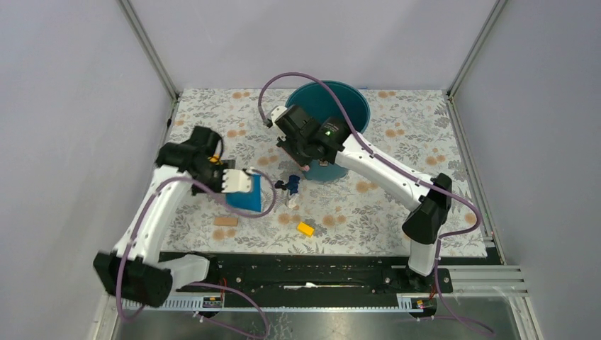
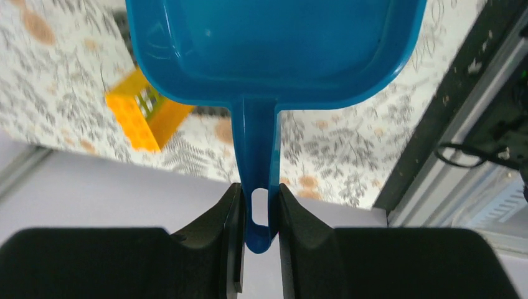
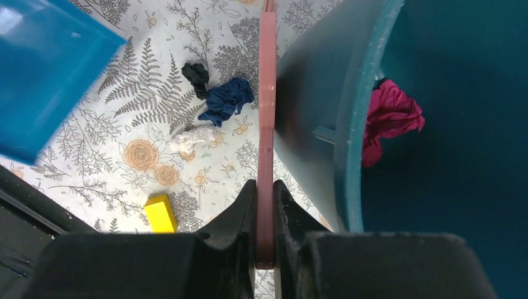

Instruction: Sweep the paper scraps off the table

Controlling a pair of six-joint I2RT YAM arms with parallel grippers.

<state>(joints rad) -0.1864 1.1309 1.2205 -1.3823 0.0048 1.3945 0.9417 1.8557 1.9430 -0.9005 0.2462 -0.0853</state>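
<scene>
A magenta scrap [image 3: 389, 118] lies in the bucket [image 3: 311, 87], three other scraps [image 3: 225, 99] unswept at the table's [image 3: 124, 124] middle; left gripper [image 2: 255, 212] pinches the dustpan [image 2: 274, 43] handle, right gripper [image 3: 266, 205] a thin pink tool [image 3: 268, 93], possibly a brush.

The right gripper [image 3: 266, 193] clamps a thin pink tool [image 3: 267, 93] that is seen edge-on and cut off at the top edge, so its shape cannot be told. The bucket [image 3: 311, 93] runs off the right edge, and its rim hides part of 1 magenta scrap [image 3: 392, 115] inside. The dustpan [image 3: 43, 68] is cut off at the left and top.

In the left wrist view the dustpan runs off the top edge, and its rim hides part of the blurred brick [image 2: 140, 115].

From above, the right wrist hides its own fingers and part of the tool. The right arm covers the bucket's near wall. Three scraps [image 1: 291, 188] lie right of the dustpan.
</scene>
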